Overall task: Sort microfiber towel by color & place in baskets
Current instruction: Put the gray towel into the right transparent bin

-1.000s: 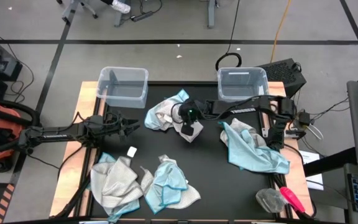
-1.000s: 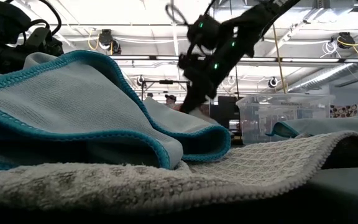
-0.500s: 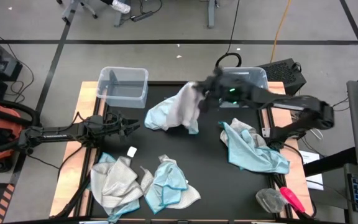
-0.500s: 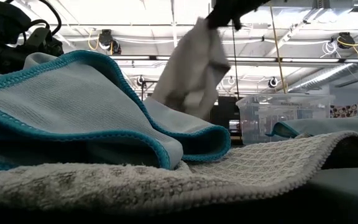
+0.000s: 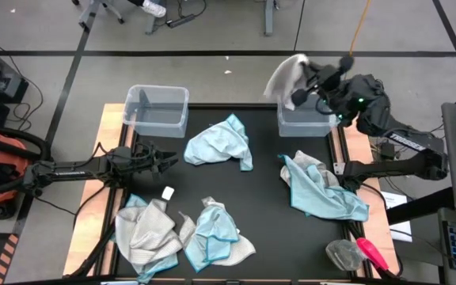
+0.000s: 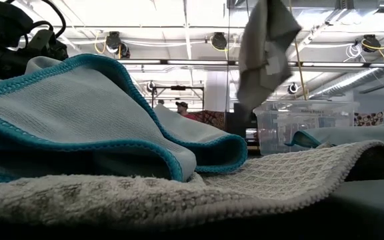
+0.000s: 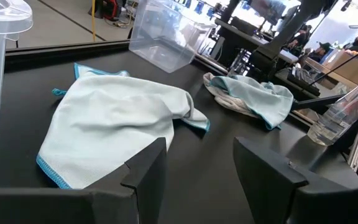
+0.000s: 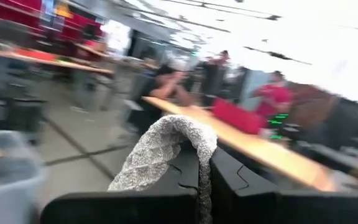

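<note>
Grey towel being carried to the right basket

Right gripper (image 5: 295, 96) fingers are pinching the limp, light grey towel (image 5: 282, 77) by a fold above the right basket (image 5: 307, 123); left gripper (image 5: 165, 162) fingers are standing apart, empty.

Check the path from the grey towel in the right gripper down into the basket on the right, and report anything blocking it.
Nothing visible blocks it. The right gripper is shut on the grey towel, which hangs above the far left rim of the right basket. The basket's top is open and, in the high view, looks empty.
</note>
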Controlling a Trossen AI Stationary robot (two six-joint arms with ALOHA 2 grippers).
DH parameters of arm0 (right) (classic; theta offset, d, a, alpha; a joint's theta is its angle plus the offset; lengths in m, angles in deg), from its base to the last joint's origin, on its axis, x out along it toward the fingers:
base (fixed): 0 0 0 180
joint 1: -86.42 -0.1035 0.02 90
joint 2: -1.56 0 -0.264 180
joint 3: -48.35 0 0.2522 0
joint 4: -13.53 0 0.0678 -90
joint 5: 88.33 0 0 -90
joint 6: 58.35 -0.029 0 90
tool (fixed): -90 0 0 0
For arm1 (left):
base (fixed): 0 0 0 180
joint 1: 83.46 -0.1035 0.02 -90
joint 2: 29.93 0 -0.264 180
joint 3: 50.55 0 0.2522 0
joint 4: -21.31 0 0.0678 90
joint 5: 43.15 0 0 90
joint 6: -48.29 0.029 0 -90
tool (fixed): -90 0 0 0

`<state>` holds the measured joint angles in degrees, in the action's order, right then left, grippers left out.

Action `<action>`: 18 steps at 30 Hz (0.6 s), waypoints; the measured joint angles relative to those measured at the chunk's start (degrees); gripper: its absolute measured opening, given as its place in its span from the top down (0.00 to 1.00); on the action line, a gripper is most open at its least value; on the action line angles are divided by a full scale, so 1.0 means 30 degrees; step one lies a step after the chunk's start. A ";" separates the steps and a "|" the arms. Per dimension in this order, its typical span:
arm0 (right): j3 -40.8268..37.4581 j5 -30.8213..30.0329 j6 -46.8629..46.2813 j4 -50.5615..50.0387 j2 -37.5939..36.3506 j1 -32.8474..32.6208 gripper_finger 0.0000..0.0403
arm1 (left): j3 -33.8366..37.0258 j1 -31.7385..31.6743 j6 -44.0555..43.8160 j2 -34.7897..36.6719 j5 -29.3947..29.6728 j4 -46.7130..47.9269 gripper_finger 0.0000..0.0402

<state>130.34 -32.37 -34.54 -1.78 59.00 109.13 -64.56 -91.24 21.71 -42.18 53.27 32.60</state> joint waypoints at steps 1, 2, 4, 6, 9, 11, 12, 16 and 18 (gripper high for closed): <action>0.0000 -0.0385 0.0425 0.0009 -0.0182 0.0210 1.00 | -0.0006 -0.0003 0.0004 0.0000 0.0000 -0.0001 0.52; 0.0000 -0.0711 0.0829 0.0008 -0.0363 0.0423 1.00 | -0.0005 -0.0003 0.0004 0.0000 0.0000 -0.0001 0.52; 0.0000 -0.1105 0.1521 0.0002 -0.0741 0.0831 1.00 | 0.0001 -0.0003 0.0002 0.0000 0.0000 -0.0001 0.52; 0.0000 -0.1331 0.2088 -0.0058 -0.1135 0.1192 1.00 | 0.0000 -0.0003 0.0003 0.0000 0.0000 -0.0003 0.52; 0.0000 -0.1341 0.2448 -0.0625 -0.1639 0.1727 1.00 | 0.0000 -0.0002 0.0003 0.0000 0.0000 -0.0003 0.52; 0.0000 -0.1334 0.2300 -0.1667 -0.1863 0.2124 1.00 | -0.0006 -0.0003 0.0004 0.0000 0.0000 -0.0001 0.52; 0.0000 -0.1334 0.2087 -0.2347 -0.1930 0.2324 1.00 | 0.0000 -0.0002 -0.0003 0.0000 0.0000 0.0000 0.52; -0.0004 -0.1199 0.0372 -0.5806 -0.1890 0.3106 1.00 | 0.0001 -0.0001 -0.0001 0.0000 0.0000 0.0000 0.52; -0.0007 -0.1088 -0.0534 -0.7378 -0.1674 0.3448 1.00 | 0.0001 -0.0003 -0.0004 0.0000 0.0000 -0.0003 0.52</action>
<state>130.32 -35.63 -36.14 -23.91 53.98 119.48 -64.56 -91.25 21.70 -42.18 53.27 32.59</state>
